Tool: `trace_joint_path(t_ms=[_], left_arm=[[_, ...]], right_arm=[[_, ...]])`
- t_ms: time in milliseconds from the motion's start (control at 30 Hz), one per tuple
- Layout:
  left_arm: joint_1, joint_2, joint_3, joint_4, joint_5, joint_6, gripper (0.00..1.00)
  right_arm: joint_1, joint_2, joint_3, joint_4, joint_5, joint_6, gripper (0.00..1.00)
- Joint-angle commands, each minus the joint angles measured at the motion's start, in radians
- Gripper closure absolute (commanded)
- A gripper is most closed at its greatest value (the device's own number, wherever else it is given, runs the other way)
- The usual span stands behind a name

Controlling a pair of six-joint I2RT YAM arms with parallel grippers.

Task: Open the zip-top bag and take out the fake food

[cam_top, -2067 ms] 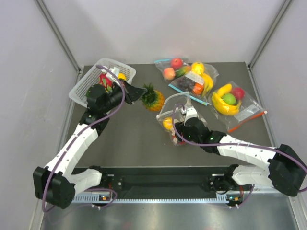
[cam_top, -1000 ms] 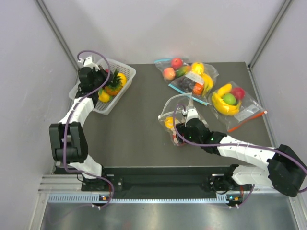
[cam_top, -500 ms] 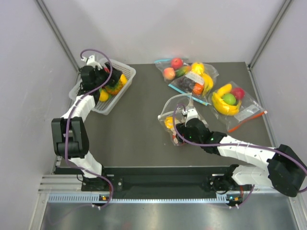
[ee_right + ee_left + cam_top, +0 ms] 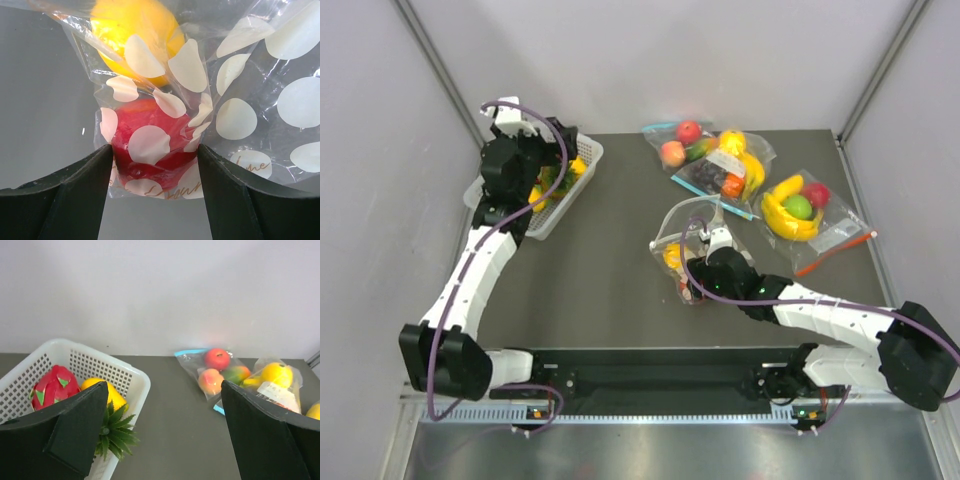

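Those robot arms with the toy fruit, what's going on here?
The robot seems to be moving toy fruit out of a dotted bag into a basket. Its left hand hangs open over the basket, where a pineapple lies beside a dragon fruit. Its right hand pinches the bag around a red piece, with a yellow fruit next to it inside.
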Motion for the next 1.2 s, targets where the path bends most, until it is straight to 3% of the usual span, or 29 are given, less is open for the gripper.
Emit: trace_joint_path(t_ms=[0,133,233,333,633,967,1067,1167], left_arm=[[-0.061,-0.047,-0.036,-0.002,-0.053,0.076,0.01],[-0.206,-0.009,-0.041,-0.042,0.121,0.077,0.01],[-0.256,0.046,-0.054,-0.04,0.277,0.041,0.01],[-0.34,0.094,-0.059,-0.039,0.324,0.047,0.01],[-0.426,0.27,-0.039,-0.094,0.341,0.027,0.01],[-0.451,0.355,-0.07,-0.132,0.284,0.016,0.01],[-0.451,0.379,-0.076,-0.129,0.309,0.004,0.12],[-0.455,0.402,-0.085,-0.123,0.327,-0.022,0.62]], right_arm=[[-0.008,-0.017,0.016,-0.018,0.002,-0.003,0.32],[-0.007,-0.022,0.012,-0.021,0.003,0.002,0.32],[-0.008,-0.028,0.012,-0.03,0.002,0.003,0.32],[-0.007,-0.043,0.009,-0.039,0.003,0.007,0.32],[-0.008,-0.071,-0.002,-0.05,0.008,0.017,0.32],[-0.007,-0.089,-0.01,-0.062,0.013,0.02,0.32],[-0.008,-0.091,-0.013,-0.062,0.017,0.02,0.32],[-0.008,-0.088,-0.016,-0.068,0.031,0.023,0.32]])
